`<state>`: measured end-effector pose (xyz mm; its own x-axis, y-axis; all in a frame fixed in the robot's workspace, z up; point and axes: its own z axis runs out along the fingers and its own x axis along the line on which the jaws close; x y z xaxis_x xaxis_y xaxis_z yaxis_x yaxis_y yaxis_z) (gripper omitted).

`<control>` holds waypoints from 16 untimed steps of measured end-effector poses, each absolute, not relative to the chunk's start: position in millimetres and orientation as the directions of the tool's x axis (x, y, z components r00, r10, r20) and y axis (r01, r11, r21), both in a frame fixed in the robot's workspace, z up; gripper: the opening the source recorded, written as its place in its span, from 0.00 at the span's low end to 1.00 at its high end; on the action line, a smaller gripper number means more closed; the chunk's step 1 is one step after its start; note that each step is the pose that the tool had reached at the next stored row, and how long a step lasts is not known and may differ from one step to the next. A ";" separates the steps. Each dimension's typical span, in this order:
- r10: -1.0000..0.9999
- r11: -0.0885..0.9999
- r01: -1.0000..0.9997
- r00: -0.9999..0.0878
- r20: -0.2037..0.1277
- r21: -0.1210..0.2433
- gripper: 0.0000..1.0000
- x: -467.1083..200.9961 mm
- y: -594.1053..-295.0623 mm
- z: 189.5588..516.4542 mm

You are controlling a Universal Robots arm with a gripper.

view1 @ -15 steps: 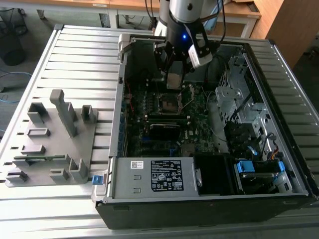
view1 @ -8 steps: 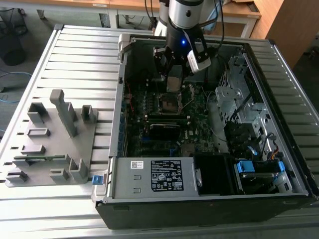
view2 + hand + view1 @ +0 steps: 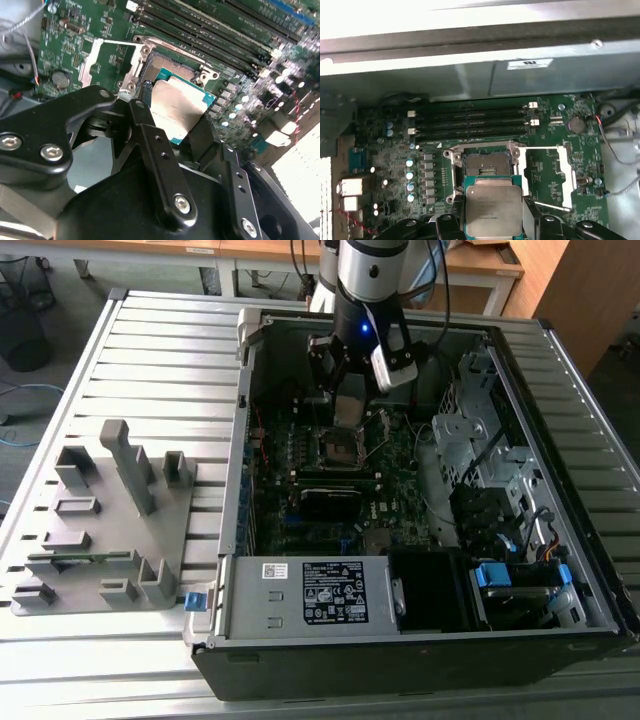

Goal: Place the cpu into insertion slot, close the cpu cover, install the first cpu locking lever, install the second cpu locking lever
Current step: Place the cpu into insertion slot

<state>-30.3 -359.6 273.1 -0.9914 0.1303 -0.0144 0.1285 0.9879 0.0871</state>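
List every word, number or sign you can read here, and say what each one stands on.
Nothing can be read. There is print, but all of it is too small or blurred:
Label on the power supply, exterior view: unreadable.
White sticker on the case wall, first wrist view: unreadable.
Marking on the cpu top, first wrist view: faint, unreadable.
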 end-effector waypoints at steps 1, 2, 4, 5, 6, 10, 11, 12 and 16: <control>0.148 0.985 0.146 -0.989 -0.014 0.087 0.54 -30.3 -359.7 272.6; 0.166 0.983 0.164 -0.986 -0.014 0.087 0.54 -30.4 -359.6 272.1; 0.201 0.976 0.199 -0.979 -0.014 0.087 0.54 -30.3 -359.6 271.1; 0.220 0.972 0.218 -0.975 -0.014 0.087 0.54 -30.4 -359.6 270.5; 0.238 0.968 0.236 -0.971 -0.014 0.087 0.54 -30.3 -359.6 270.0; 0.307 0.948 0.305 -0.952 -0.014 0.087 0.54 -30.3 -359.6 268.0; 0.324 0.943 0.322 -0.946 -0.014 0.087 0.54 -30.4 -359.7 267.9; 0.333 0.940 0.330 -0.943 -0.014 0.087 0.54 -30.4 -359.7 267.9; 0.333 0.940 0.331 -0.943 -0.014 0.087 0.54 -30.4 -359.6 267.8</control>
